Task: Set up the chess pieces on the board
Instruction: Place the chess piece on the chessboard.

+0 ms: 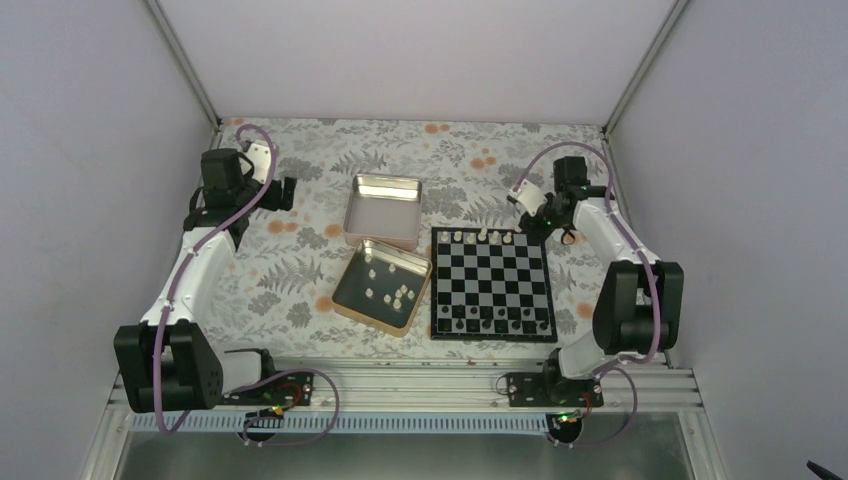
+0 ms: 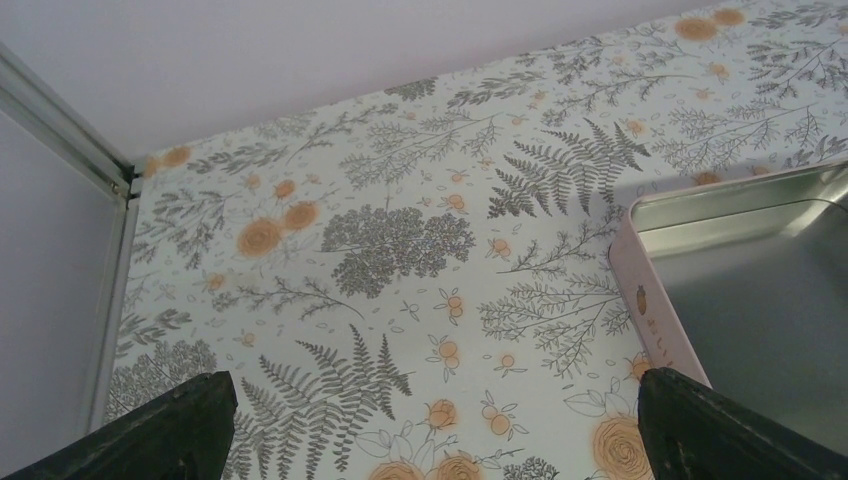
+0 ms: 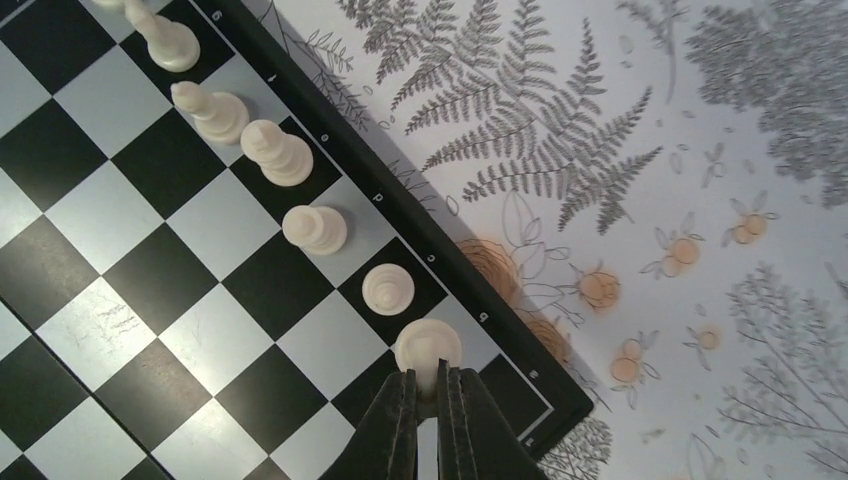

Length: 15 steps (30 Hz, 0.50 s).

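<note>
A desk is covered by a cloth printed with grey ferns and orange flowers, and is enclosed by plain white walls. A shallow metal tin with a pink rim is set near the middle; a second tin is set just in front, turned at an angle. A ribbed metal rail is fixed along the near edge

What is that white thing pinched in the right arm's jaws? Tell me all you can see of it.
It is a cream-white chess piece, smooth and plastic-looking, from above a round top over a wider base. The right arm's jaws are closed on it. It stands upright over a silver square in the board's edge row, one square from the corner, ending a line of similar pieces. Whether it touches the square is unclear.
</note>
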Motion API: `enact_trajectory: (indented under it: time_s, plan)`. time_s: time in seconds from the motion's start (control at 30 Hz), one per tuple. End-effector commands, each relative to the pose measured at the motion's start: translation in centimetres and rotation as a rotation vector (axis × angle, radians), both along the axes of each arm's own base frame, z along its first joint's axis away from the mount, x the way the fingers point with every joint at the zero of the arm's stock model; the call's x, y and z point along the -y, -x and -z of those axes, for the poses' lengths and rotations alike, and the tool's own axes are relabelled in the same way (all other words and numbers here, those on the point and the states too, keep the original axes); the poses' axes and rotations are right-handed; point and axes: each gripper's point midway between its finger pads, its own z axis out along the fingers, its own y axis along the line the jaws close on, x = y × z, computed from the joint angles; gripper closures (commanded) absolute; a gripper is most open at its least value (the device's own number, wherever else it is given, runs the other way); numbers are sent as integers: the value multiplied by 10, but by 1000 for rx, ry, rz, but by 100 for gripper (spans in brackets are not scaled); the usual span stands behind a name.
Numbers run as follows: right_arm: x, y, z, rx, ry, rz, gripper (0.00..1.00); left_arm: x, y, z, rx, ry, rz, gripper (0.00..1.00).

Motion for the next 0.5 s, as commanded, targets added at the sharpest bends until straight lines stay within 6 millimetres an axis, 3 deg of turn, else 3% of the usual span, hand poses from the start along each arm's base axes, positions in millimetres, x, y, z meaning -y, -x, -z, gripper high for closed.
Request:
enact_trajectory:
  time_s: [0.0, 0.3, 0.47]
  plan:
    - [-3, -8, 14, -6, -32, -26, 96, 1, -1, -6, 10, 0, 13, 0]
    - [7, -14, 34, -54, -11, 3, 96, 1, -1, -5, 10, -2, 13, 0]
    - [12, -12, 35, -64, -3, 11, 96, 1, -1, -4, 7, 0, 17, 0]
